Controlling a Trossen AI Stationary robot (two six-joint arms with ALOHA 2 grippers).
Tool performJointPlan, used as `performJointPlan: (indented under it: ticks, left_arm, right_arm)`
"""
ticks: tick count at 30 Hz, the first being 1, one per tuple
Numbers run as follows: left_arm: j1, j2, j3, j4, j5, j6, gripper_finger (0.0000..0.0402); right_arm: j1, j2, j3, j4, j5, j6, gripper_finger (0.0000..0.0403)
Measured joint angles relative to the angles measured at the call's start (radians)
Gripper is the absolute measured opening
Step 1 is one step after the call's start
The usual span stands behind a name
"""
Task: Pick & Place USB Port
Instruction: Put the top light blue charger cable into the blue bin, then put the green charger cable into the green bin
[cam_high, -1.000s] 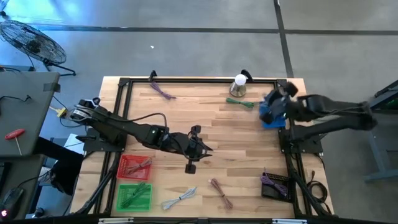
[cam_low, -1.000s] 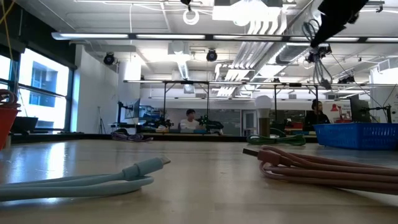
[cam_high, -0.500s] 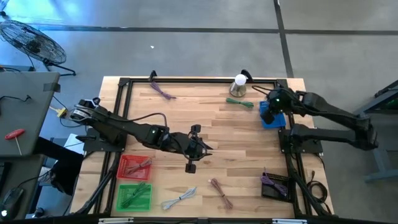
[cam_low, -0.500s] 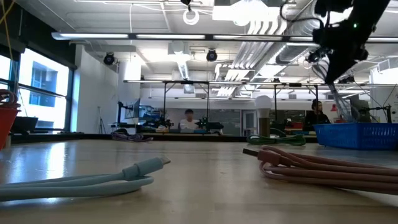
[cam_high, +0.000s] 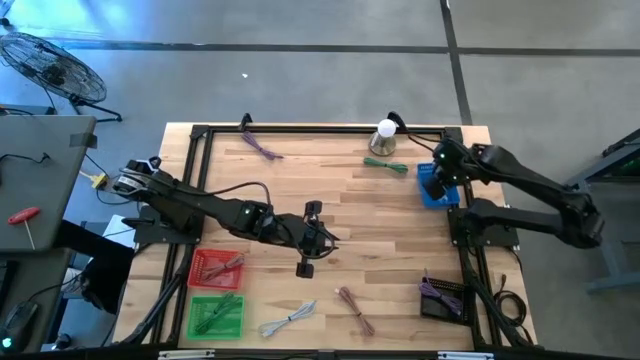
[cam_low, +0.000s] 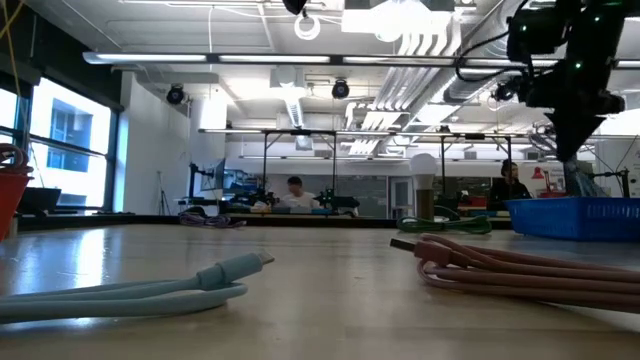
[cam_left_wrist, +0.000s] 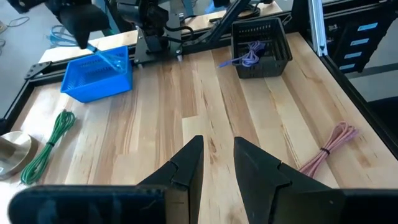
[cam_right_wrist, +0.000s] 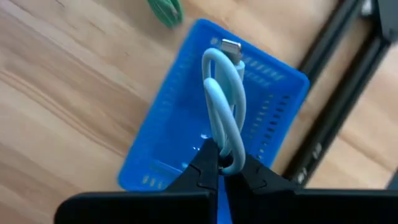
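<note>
Cable (cam_right_wrist: 224, 99) in right gripper (cam_right_wrist: 222, 163), above basket (cam_right_wrist: 168, 130)

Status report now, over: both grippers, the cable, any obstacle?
Right gripper shut on light blue cable, above blue basket. Left gripper open, empty, mid-table. Nothing in the way.

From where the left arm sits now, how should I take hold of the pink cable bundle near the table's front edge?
Grip the pink cable bundle across its middle, at the tie seen in the left wrist view. Come straight down from above: it lies flat on the table with its strands running lengthwise, so set the left gripper across that run.
</note>
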Motion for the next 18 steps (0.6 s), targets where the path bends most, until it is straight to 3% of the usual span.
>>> performJointPlan:
  ticks: [6, 18]
  left_arm:
    - [0.000, 0.000, 0.000, 0.000, -0.001, -0.024, 0.0085]
    - [0.000, 0.000, 0.000, -0.025, -0.001, -0.028, 0.0085]
  right_arm:
    - [-0.029, 0.061, 0.000, -0.015, -0.004, -0.002, 0.0007]
    - [-0.028, 0.097, 0.000, 0.049, -0.017, -0.029, 0.0099]
